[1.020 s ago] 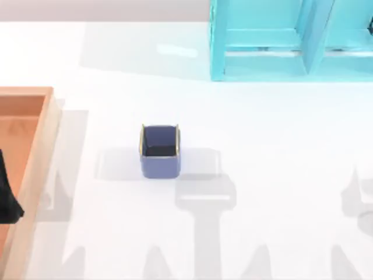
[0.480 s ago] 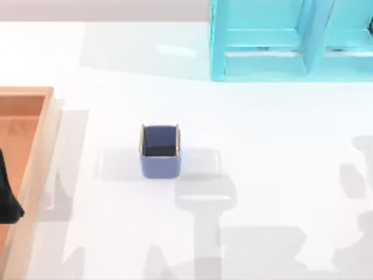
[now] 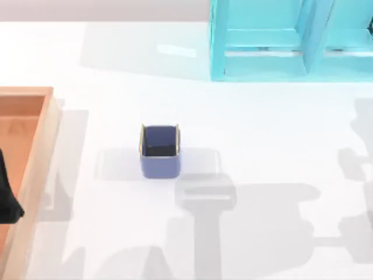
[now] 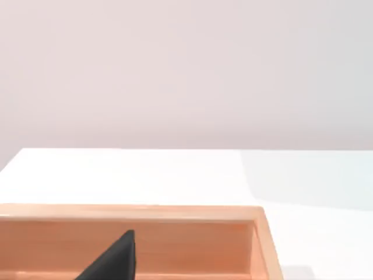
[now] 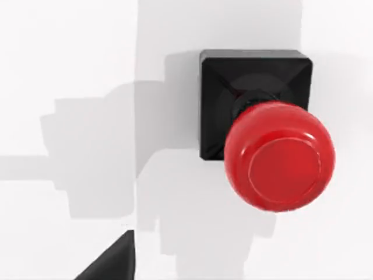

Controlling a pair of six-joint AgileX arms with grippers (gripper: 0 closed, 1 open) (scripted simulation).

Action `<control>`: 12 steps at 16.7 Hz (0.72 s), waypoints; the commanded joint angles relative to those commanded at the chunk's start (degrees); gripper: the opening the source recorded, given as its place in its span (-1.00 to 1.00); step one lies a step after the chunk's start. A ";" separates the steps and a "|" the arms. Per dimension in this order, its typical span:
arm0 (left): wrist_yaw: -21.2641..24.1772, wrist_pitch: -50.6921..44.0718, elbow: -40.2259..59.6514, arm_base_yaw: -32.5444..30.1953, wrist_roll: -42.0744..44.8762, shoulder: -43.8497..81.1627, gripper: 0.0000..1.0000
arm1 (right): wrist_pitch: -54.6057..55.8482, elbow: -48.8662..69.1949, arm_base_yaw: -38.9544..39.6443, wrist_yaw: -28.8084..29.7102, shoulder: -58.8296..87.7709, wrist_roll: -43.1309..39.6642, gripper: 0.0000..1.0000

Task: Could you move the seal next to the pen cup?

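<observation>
Spreading arm shadow since earlier; pen cup [image 3: 159, 150] unmoved

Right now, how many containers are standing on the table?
2: the small square periwinkle-blue pen cup mid-table, and the orange-brown wooden tray at the left edge. Others may lie outside the frame.

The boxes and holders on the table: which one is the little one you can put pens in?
The pen cup: small, square, periwinkle blue, with a thin gold rim, standing alone mid-table. The wooden tray at the left is big and orange-brown; the turquoise shelf at the back is bigger still.
</observation>
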 joint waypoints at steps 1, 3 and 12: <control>0.00 0.00 0.00 0.00 0.00 0.00 1.00 | -0.95 1.03 -0.06 -0.03 1.14 -0.05 1.00; 0.00 0.00 0.00 0.00 0.00 0.00 1.00 | -1.35 1.49 -0.08 -0.04 1.65 -0.07 1.00; 0.00 0.00 0.00 0.00 0.00 0.00 1.00 | 8.35 -5.89 0.10 -0.04 3.86 0.18 1.00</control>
